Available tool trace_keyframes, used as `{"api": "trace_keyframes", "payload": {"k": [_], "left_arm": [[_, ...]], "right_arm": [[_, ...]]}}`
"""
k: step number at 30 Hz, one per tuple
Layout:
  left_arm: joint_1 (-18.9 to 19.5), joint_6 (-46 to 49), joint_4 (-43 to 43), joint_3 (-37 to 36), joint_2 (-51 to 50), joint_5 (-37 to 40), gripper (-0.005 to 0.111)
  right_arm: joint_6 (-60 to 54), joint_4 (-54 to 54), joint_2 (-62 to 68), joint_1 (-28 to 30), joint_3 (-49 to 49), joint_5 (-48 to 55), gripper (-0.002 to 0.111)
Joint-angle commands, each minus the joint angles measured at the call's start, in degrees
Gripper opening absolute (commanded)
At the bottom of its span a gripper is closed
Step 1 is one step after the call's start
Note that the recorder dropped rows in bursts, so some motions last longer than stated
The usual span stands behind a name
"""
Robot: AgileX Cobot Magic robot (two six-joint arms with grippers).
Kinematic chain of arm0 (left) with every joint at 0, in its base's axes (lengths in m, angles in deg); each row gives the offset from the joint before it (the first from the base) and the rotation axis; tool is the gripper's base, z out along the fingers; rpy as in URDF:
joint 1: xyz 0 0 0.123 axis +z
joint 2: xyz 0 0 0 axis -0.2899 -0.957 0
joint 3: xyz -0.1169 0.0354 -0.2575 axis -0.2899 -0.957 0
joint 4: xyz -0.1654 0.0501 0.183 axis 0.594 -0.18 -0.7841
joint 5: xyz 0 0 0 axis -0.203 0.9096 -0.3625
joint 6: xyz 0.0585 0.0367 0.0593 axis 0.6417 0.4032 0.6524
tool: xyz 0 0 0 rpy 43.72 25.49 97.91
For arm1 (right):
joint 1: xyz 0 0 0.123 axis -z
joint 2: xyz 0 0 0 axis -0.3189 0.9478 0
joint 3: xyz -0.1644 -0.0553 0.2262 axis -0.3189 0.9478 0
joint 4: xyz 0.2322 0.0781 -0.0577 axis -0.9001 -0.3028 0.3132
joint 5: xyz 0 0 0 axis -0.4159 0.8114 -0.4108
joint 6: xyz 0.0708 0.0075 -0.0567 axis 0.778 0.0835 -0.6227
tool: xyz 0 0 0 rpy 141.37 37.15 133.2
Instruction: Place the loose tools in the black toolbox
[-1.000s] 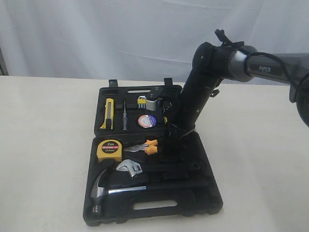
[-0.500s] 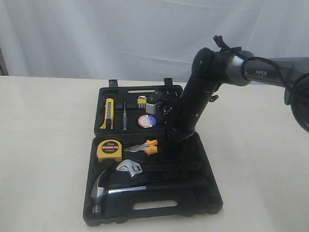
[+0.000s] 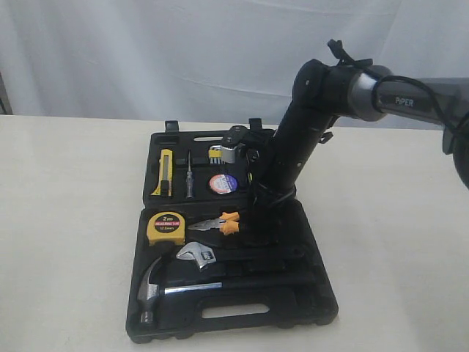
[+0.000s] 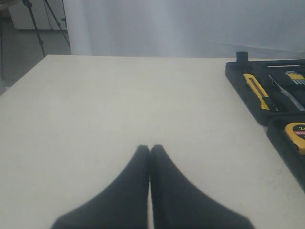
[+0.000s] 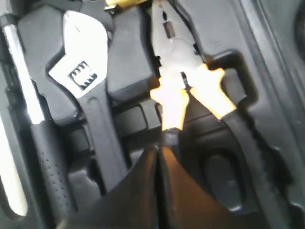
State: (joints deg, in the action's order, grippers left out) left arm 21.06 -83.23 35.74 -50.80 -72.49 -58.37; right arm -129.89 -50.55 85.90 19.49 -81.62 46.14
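The black toolbox [image 3: 308, 293] lies open on the table. In its far half lie the yellow-black utility knife [image 3: 165, 172] and the tape roll [image 3: 223, 183]. The near half holds the yellow tape measure [image 3: 165, 228] and the orange-and-black-handled pliers [image 3: 220, 222]. My right gripper [image 5: 159, 145] is shut with nothing in it, its tips right at one handle of the pliers [image 5: 209, 90]. In the exterior view the arm hides those tips. My left gripper [image 4: 149, 147] is shut over bare table, left of the toolbox [image 4: 238, 76].
A steel claw hammer [image 3: 157, 287] and a wrench [image 3: 196, 255] lie in the near half, a screwdriver [image 3: 189, 176] in the far half. The right arm leans across the box's right side. White cloth hangs behind the table.
The right arm's wrist has shifted slightly upward over the toolbox. The tools lie where they were, and both grippers stay shut.
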Motion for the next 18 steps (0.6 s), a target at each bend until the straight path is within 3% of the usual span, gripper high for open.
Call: {"api": "trace_keyframes", "payload": {"k": [1,18], "left_arm": [[-0.3,-0.3,0.0,-0.1,0.1,-0.3,0.0],[-0.3,-0.3,0.0,-0.1,0.1,-0.3,0.0]], "right_arm": [[-0.4,1.8,-0.2,0.0,0.0,-2.1,-0.001],[0.5,1.9,3.0,0.0,-0.2,-3.1,-0.001]]}}
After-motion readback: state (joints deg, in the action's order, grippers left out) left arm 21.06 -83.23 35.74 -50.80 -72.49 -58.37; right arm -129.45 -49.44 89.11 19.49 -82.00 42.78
